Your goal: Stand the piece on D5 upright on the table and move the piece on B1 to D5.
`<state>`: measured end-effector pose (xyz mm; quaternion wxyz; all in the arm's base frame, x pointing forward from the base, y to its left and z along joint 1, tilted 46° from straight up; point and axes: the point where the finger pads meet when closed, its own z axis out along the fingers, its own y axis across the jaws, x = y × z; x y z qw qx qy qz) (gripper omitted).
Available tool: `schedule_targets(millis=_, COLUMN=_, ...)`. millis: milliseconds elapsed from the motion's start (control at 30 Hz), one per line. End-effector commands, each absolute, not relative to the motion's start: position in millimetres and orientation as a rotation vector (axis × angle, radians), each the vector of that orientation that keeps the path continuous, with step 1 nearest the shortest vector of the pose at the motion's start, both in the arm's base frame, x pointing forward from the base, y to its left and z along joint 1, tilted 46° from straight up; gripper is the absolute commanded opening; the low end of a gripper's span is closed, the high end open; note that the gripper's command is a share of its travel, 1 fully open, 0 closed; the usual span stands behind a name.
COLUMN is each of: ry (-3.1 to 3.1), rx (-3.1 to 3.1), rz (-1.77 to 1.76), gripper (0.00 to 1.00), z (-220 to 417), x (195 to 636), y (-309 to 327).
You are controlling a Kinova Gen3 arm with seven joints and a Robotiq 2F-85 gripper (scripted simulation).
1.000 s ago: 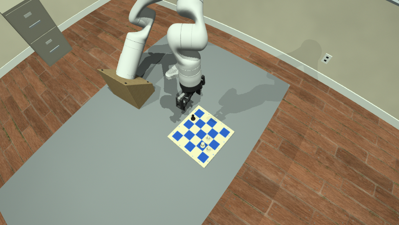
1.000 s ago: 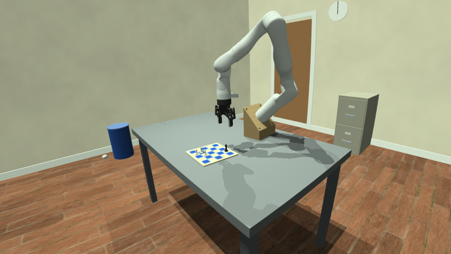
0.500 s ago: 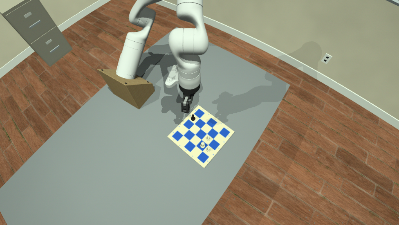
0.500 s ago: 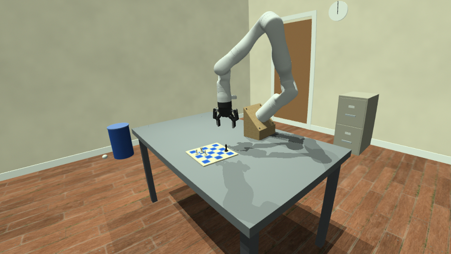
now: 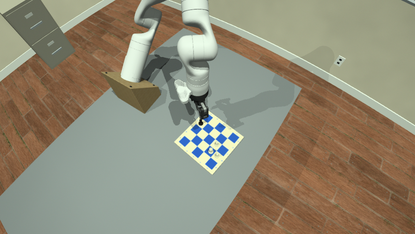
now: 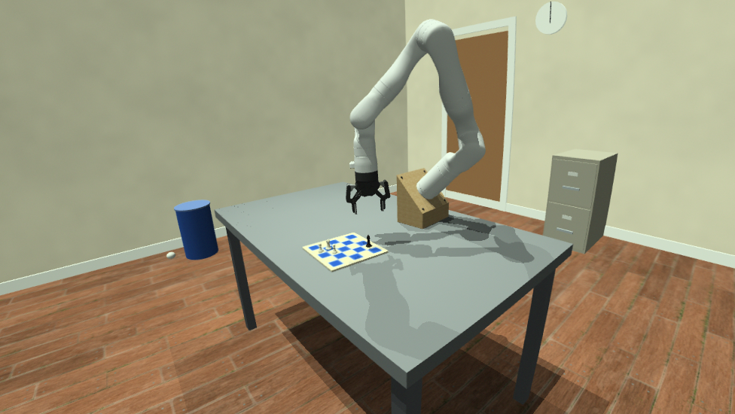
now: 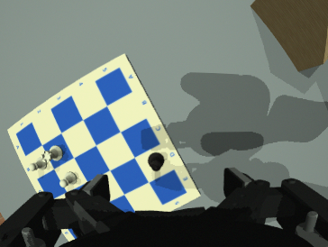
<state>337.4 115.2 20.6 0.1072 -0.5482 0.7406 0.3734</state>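
A small blue and cream chessboard (image 5: 208, 139) lies on the grey table; it also shows in the exterior view (image 6: 345, 249) and the wrist view (image 7: 102, 135). A black pawn (image 5: 200, 122) (image 6: 368, 240) (image 7: 156, 160) stands upright on an edge square nearest the arm's base. Three white pieces (image 5: 211, 150) (image 6: 327, 245) (image 7: 55, 152) stand close together at the opposite side. My gripper (image 6: 367, 198) (image 5: 202, 112) (image 7: 167, 185) is open and empty. It points down and hovers well above the black pawn's side of the board. The edge letters can be read in the wrist view.
The arm's wooden mounting block (image 5: 132, 89) (image 6: 420, 200) stands on the table behind the board. A blue bin (image 6: 195, 229) and a grey filing cabinet (image 6: 578, 198) stand on the floor, away from the table.
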Motion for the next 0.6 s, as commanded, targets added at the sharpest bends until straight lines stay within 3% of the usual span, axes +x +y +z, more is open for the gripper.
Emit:
schedule_targets(millis=0, ry=2.084, rx=-1.673, rz=1.076, gripper=1.00, z=18.6, x=338.3, y=114.1)
schedule_targets(millis=567, ry=1.653, rx=-1.946, rz=0.920, gripper=1.00, z=17.2, x=345.3, y=123.0)
